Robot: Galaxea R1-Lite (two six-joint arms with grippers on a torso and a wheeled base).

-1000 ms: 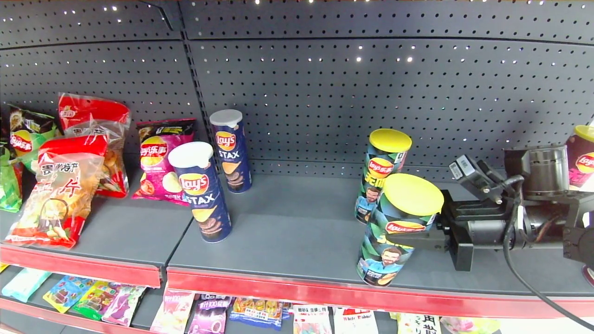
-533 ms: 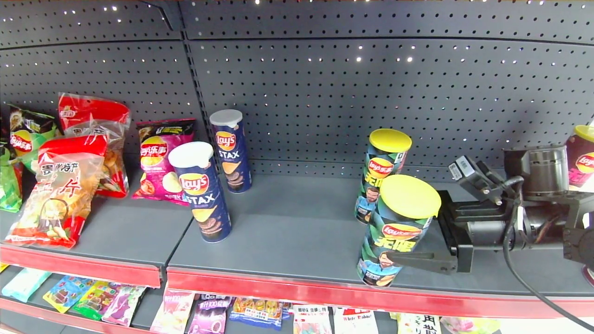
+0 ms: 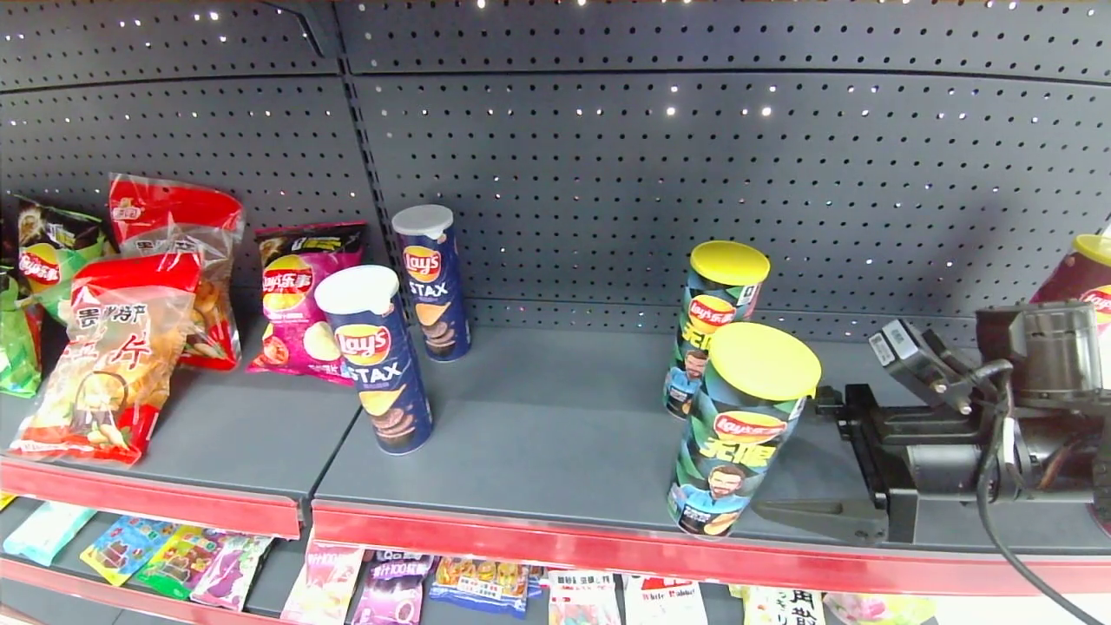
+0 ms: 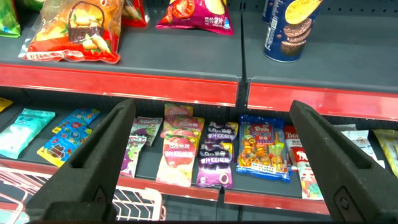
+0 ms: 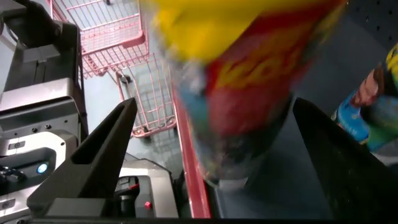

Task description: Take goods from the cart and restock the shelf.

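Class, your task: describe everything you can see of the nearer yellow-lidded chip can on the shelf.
The nearer can is a tall cylinder with a flat yellow lid that looks like plastic. Its green-and-dark printed wrap shows a red-and-yellow logo and a bearded figure. It stands upright on the grey shelf, close to the red front edge and just in front of a matching can. The right gripper sits at its right side, jaws wide, not clamping it.

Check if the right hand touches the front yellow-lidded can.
Cannot tell: right wrist view shows the hand straddling the can, one finger bordering its outline.
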